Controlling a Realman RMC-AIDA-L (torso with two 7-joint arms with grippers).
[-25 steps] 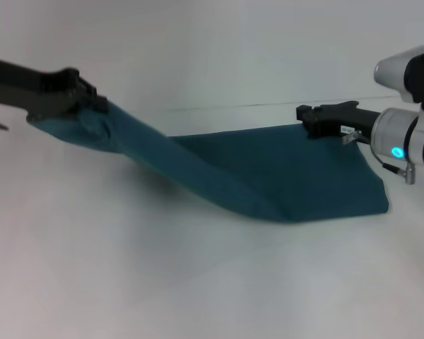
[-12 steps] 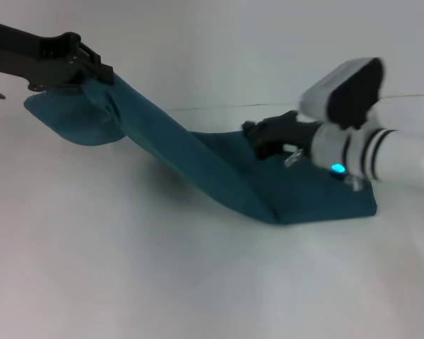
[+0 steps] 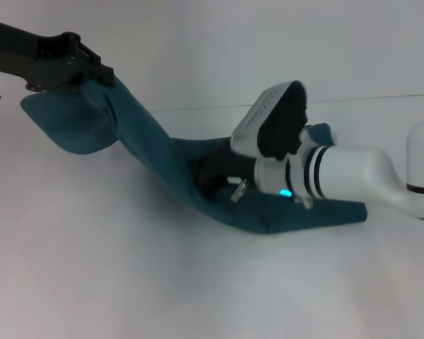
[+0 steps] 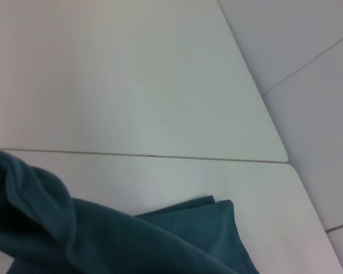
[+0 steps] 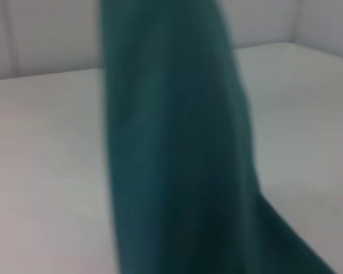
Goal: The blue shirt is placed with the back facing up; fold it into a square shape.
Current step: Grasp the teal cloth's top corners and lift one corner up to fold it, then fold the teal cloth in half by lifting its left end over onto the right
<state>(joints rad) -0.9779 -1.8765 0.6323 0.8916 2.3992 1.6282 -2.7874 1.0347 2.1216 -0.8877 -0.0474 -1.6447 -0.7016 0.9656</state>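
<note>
The white surface [image 3: 127, 282] carries everything, and the blue shirt [image 3: 162, 152] takes up most of its middle. The shirt does not lie flat: its right-hand part rests on the surface, doubled into a thick wedge, while a long band of cloth rises from that wedge up and to the left, stretched clear of the surface. At the top of the band a loose pouch of fabric hangs down. Only plain teal cloth shows; no lettering is visible.

The left gripper [image 3: 92, 70] is raised at the far left, its fingers closed on the upper end of the stretched band, holding it aloft. The left wrist view shows the bunched cloth near the camera and a folded corner lying on the surface beyond.

The right gripper [image 3: 212, 173] reaches in low from the right, deep in the crook where the band leaves the wedge. Its fingers are buried against dark cloth, and they are shut, though whether they pinch the fabric I cannot tell. The right wrist view shows a tall sweep of teal close up, with the white surface on both sides.

This looks like a fold in mid-carry. The next move likely calls for laying the lifted end over the resting part, edges aligned, tension kept even to avoid dragging the wedge.
</note>
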